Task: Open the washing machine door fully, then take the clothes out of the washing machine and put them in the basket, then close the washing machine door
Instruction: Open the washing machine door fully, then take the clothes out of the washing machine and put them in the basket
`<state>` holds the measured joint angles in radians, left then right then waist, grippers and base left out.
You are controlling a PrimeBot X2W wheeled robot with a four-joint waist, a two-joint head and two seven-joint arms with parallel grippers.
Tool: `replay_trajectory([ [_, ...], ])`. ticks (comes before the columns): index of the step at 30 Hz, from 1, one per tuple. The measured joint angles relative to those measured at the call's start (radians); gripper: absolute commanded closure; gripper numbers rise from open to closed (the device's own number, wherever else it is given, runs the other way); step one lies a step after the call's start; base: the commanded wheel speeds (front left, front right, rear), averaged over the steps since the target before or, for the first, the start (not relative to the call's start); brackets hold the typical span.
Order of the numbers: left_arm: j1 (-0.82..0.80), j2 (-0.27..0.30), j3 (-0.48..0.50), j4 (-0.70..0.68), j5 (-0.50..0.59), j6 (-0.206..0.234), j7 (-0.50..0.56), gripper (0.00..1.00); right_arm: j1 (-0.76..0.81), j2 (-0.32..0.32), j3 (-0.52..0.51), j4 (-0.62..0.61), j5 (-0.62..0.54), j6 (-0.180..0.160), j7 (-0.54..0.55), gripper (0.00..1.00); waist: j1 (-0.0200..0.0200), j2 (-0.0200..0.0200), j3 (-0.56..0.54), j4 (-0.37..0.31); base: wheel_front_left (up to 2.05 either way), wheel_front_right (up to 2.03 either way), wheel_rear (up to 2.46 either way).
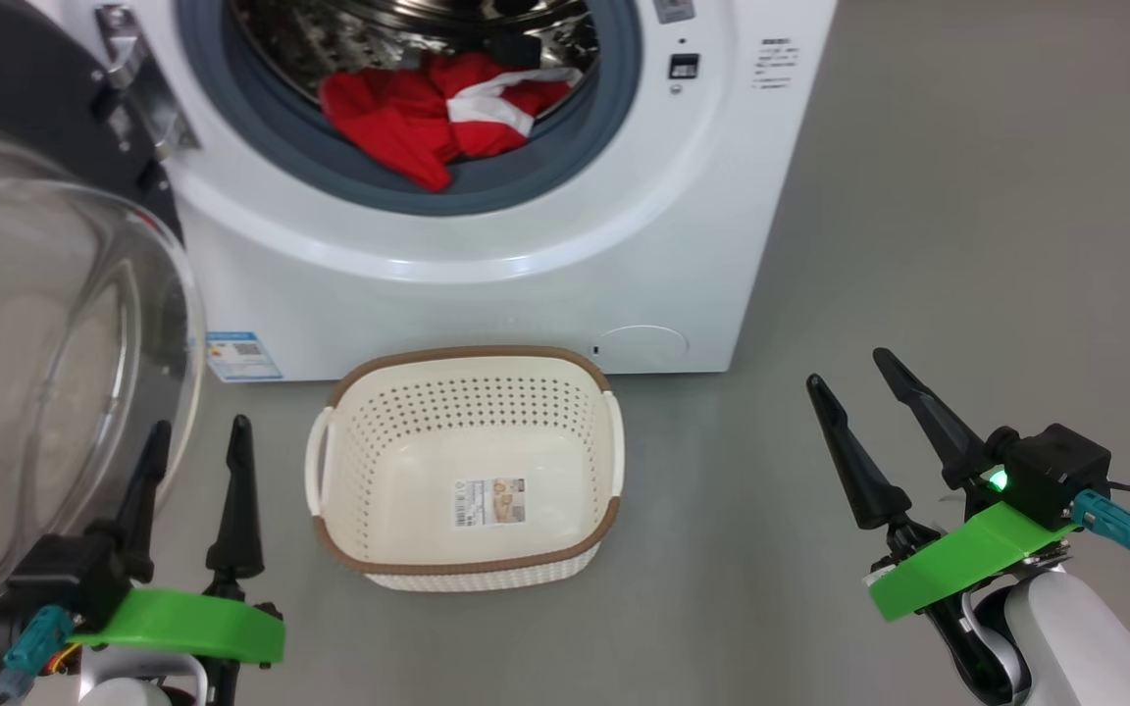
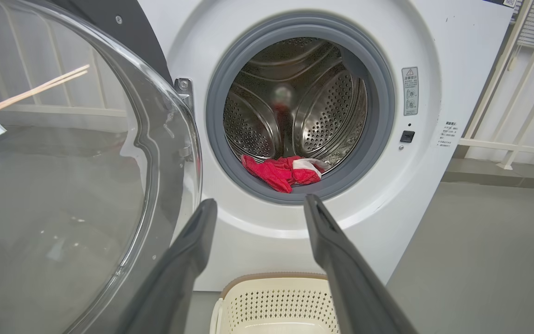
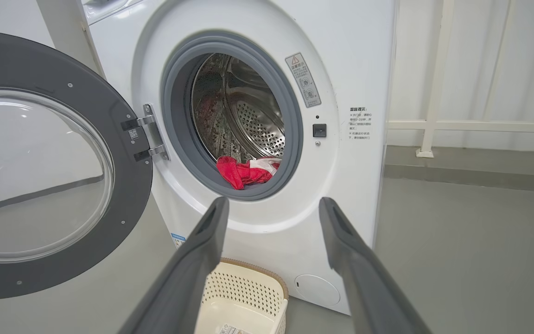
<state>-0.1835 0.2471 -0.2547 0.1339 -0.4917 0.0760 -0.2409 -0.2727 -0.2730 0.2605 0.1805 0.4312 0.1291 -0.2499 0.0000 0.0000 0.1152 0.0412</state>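
Head view, front-loader w/ door open. Upper ctr: the washing machine point(image 1: 526, 245), white, front facing the camera. Far left: the washing machine door point(image 1: 35, 343) stands swung out on its hinge, clear glass bowl bulging toward the viewer. Top ctr, at the drum mouth: the clothes point(image 1: 418, 123), red w/ white trim, lie bunched, one red fold draped over the grey-blue gasket point(image 1: 526, 186). Lower ctr: the basket point(image 1: 467, 355) sits on the grey floor point(image 1: 967, 245) just in front of the machine, a paper label point(image 1: 488, 501) on its bottom. Lower left: the left gripper point(image 1: 201, 424), fingers spread wide, gripping nothing. Its outer finger overlaps the door glass in the frame; contact can't be told. Lower right: the right gripper point(image 1: 847, 368), well apart from the basket, fingers likewise wide apart, nothing held.
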Motion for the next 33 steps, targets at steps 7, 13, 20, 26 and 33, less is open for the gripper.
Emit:
replay_trajectory([
  [7, 0.052, -0.014, 0.038, -0.008, 0.007, 0.000, -0.009, 0.00, 0.000, -0.001, -0.006, -0.002, 0.000, 0.000, 0.000, 0.00, 0.0000, 0.0000, 0.002, -0.047, 0.00, 0.00, 0.00],
  [13, 0.081, -0.028, 0.067, -0.011, 0.016, -0.010, -0.009, 0.00, 0.000, -0.003, -0.012, -0.002, 0.000, 0.000, 0.000, 0.00, 0.0000, 0.0000, -0.004, -0.069, 0.00, 0.00, 0.00],
  [20, 0.095, -0.039, 0.084, -0.010, 0.042, -0.029, -0.009, 0.00, 0.000, -0.004, -0.014, -0.001, -0.001, 0.000, 0.000, 0.00, 0.0000, 0.0000, -0.011, -0.074, 0.00, 0.00, 0.00],
  [26, 0.099, -0.054, 0.096, -0.008, 0.069, -0.043, -0.009, 0.00, 0.000, -0.005, -0.018, -0.001, -0.001, 0.000, 0.000, 0.00, 0.0000, 0.0000, -0.009, -0.071, 0.00, 0.00, 0.00],
  [33, 0.099, -0.061, 0.109, -0.005, 0.095, -0.051, -0.009, 0.00, 0.000, -0.005, -0.022, -0.001, -0.002, 0.000, 0.000, 0.00, 0.0000, 0.0000, -0.006, -0.065, 0.00, 0.00, 0.00],
])
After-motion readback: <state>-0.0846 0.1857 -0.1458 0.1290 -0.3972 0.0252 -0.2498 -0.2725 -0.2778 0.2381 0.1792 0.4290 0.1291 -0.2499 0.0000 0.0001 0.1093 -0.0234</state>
